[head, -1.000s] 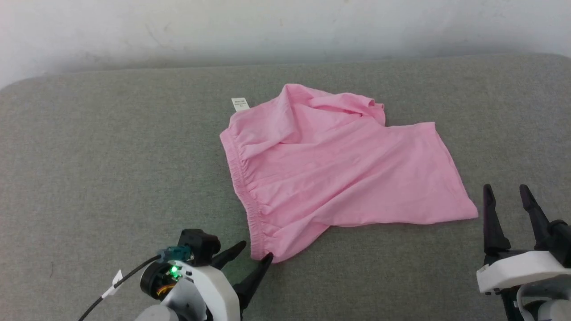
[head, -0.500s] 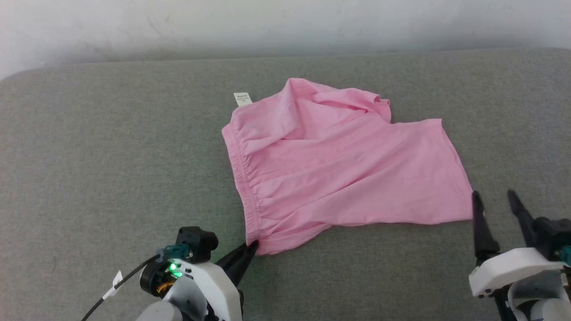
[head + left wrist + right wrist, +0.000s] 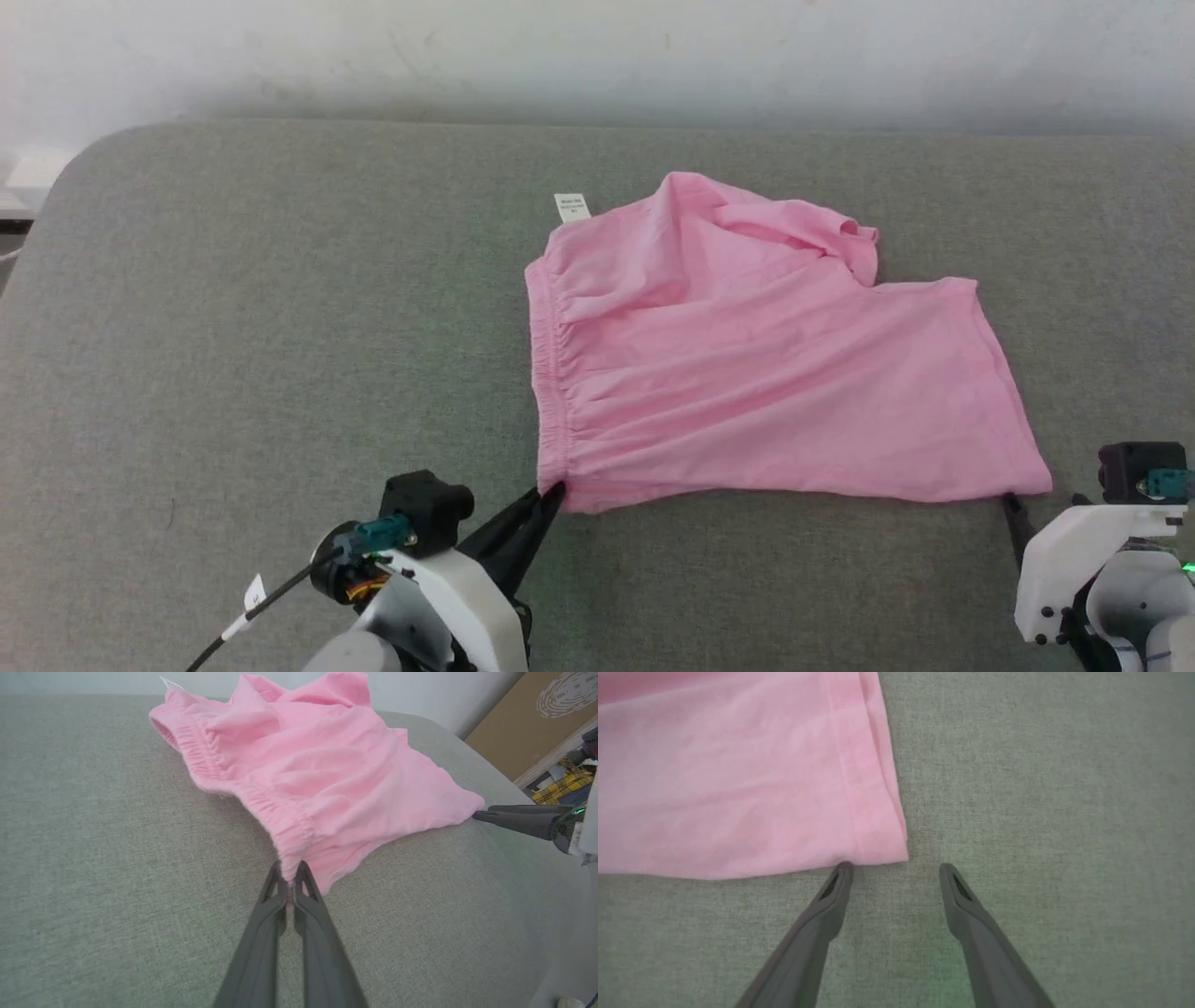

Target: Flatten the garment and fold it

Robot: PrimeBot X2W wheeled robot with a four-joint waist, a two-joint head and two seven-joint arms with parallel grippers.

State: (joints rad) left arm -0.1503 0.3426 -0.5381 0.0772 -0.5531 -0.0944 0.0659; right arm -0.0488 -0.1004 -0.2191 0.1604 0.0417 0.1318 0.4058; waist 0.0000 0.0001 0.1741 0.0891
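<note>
**Item 1, the garment [image 3: 766, 373].** Pink shorts lying right of centre on the grey padded surface [image 3: 233, 327]. The waistband [image 3: 551, 392] is to my left and the leg hem to my right. The far leg is bunched and folded over near the white label tag [image 3: 572, 207], so the shorts are not flat yet.

**Item 2, left gripper [image 3: 290, 882].** The fingers are pinched together on the near end of the waistband, with cloth between the tips.

**Item 3, right gripper [image 3: 896, 872].** The jaws are apart and hold nothing. 1 tip meets the edge of the near hem corner [image 3: 887, 844]. The other rests over bare surface.

**Risks, as I judge them.**
- The corner lies just ahead of the 2 tips, not between them, so closing here may catch only a sliver, or nothing.
- Pulling with 1 corner held would drag and skew the cloth.
- The thin fabric could slip from the left pinch, or I may hold 1 layer alone.

**Surroundings.** A pale wall [image 3: 560, 56] stands behind. A cardboard panel [image 3: 528, 723] and a yellow plaid cloth [image 3: 563, 786] lie beyond the surface's edge. Nothing sits between either claw and the shorts.
</note>
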